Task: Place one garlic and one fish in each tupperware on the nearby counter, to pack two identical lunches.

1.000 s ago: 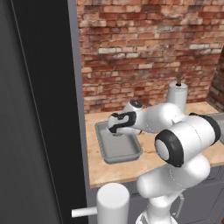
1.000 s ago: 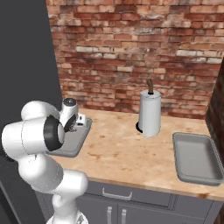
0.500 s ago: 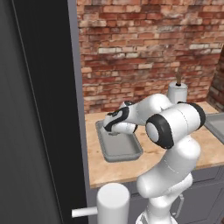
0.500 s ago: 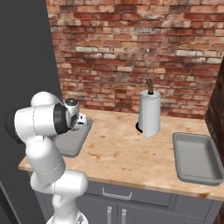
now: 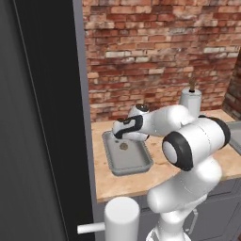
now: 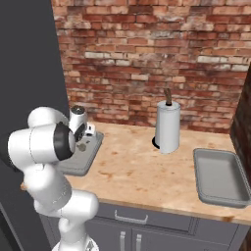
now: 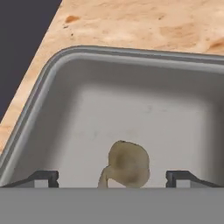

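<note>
Brick wall backs a wood-grain tabletop [image 6: 142, 171] over dark cabinet fronts, and two grey tubs sit far apart on it so that each can take its own lunch. Near the dark panel at the end of the tabletop lies the near tupperware [image 5: 126, 162], and the gripper [image 5: 123, 133] hangs just above its back end, tilted down into it. Seen from the hand, the garlic [image 7: 126, 164] lies on the tub floor between the two dark fingertips [image 7: 43, 177], which stand wide on either side without touching it; the jaws are released, which suits a bulb that has been set down and needs no more hold. From the left base view the same small bulb [image 5: 124, 146] sits alone on the tub floor, clear of the rim. The far tupperware [image 6: 220, 177] sits at the other end, beyond the white paper-towel roll [image 6: 167, 126], and looks bare inside. No fish can be made out in either tub. By my judgement one garlic is placed and most of the packing remains; lifting straight up first would keep the fingertips from nudging the bulb.
</note>
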You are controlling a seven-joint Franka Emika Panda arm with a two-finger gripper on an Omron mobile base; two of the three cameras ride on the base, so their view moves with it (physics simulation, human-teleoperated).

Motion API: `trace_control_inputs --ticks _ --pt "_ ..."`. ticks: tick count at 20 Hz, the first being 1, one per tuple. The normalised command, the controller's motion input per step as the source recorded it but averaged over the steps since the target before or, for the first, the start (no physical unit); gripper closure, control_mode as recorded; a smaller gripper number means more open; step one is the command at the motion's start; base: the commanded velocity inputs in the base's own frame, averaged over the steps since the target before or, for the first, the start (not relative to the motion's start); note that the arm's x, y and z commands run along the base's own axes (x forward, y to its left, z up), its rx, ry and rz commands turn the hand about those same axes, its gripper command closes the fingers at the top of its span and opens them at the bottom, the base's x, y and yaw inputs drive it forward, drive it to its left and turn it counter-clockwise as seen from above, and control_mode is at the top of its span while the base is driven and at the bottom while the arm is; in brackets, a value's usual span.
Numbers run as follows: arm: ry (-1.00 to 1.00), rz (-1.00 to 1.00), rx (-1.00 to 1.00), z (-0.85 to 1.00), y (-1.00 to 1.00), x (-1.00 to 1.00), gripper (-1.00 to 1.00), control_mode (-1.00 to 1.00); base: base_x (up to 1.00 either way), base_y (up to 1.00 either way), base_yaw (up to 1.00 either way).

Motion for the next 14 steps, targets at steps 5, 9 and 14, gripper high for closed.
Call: trace_control_inputs --ticks 5,9,14 --pt "-0.01 0.0 -0.05 1.0 -0.34 -0.61 -1.0 -1.0 0.0 0.0 0.0" --pt "0.0 0.0 -0.03 1.0 -0.76 -0.54 -1.0 -1.0 0.0 0.0 0.0" --pt "0.0 0.0 0.0 0.95 -0.79 -0.86 -1.0 -1.0 0.0 0.0 0.0"
